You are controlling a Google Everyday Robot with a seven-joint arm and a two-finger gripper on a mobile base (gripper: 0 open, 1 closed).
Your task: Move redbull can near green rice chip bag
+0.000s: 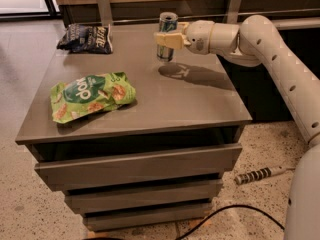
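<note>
The redbull can (166, 34) is a slim blue-and-silver can held upright a little above the grey tabletop (150, 104), at its far middle. My gripper (166, 40) comes in from the right and is shut on the can's middle with its cream fingers. The green rice chip bag (91, 95) lies flat on the left front part of the table, well to the left and nearer than the can.
A dark blue-black chip bag (86, 37) lies at the table's far left corner. A wooden wall with metal posts (103, 4) runs behind the table. My white arm (280, 59) spans the right side. A power strip (257, 175) and cable lie on the floor.
</note>
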